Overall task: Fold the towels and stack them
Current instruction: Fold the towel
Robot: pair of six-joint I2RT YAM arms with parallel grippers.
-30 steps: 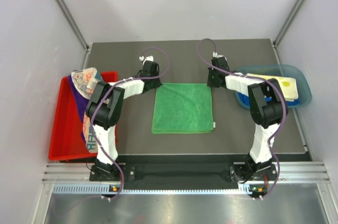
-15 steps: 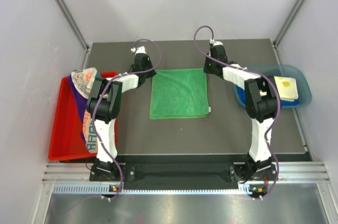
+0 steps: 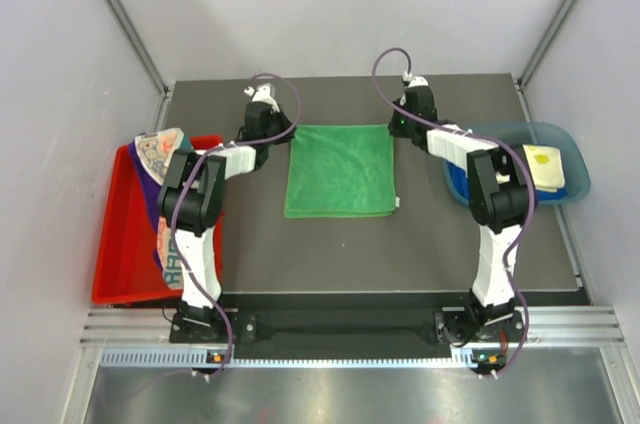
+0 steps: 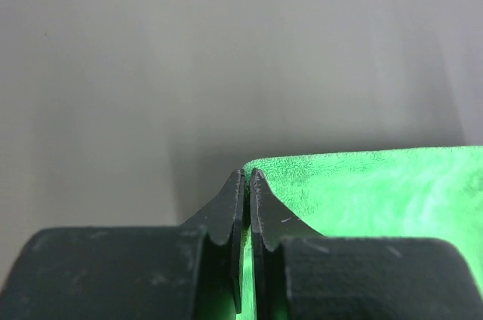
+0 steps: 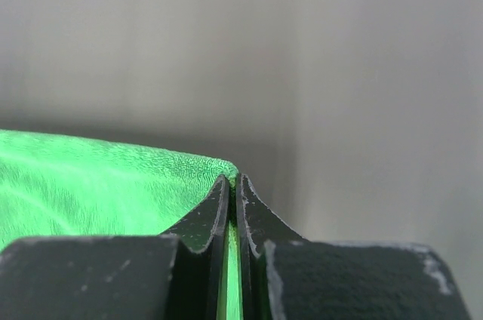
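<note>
Left gripper (image 4: pixel 247 176), right gripper (image 5: pixel 232 182) clamped tight on far corners of the green towel (image 3: pixel 340 169); spread flat, I reckon. Next, fold evenly toward the tabletop (image 3: pixel 400 254) near edge.

Table (image 3: pixel 250 254) centre: towel (image 3: pixel 338 172); left: tray (image 3: pixel 118 256); right: bin (image 3: pixel 578 180); towels (image 3: pixel 158 156) in both.

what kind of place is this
Probably a robot lab work cell: a dark table boxed in by plain pale walls, with a red tray and blue bin beside a green towel.
</note>
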